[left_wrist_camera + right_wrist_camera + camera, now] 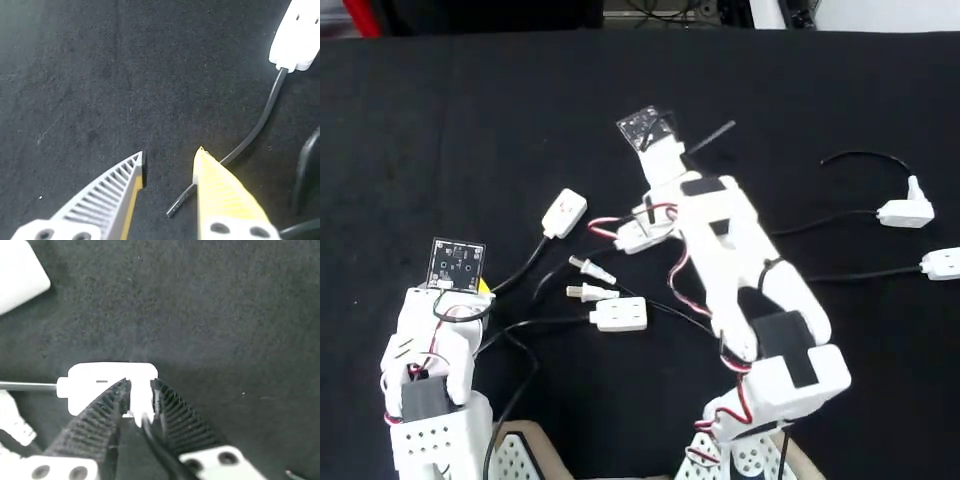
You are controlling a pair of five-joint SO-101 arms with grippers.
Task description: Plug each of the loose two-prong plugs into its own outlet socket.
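Currently the left gripper (167, 165) is held with its fingers apart and empty above the black table (440, 120), near the front left corner. Toward the table's middle lie a white socket (563, 213), the farther plug (590, 267) and the nearer plug (588, 292), all 3 loose. Further right, the right gripper (140, 385) is clamped on a white plug (142, 402), which touches a second socket (90, 385). How deep the prongs sit cannot be told. They should be set square to the slots and pushed straight, since a tilted push would likely skid the unanchored socket away.

White arms (720, 240), black servos (420, 400), red-white wires (680, 275), grey-and-yellow left end effector (171, 151)
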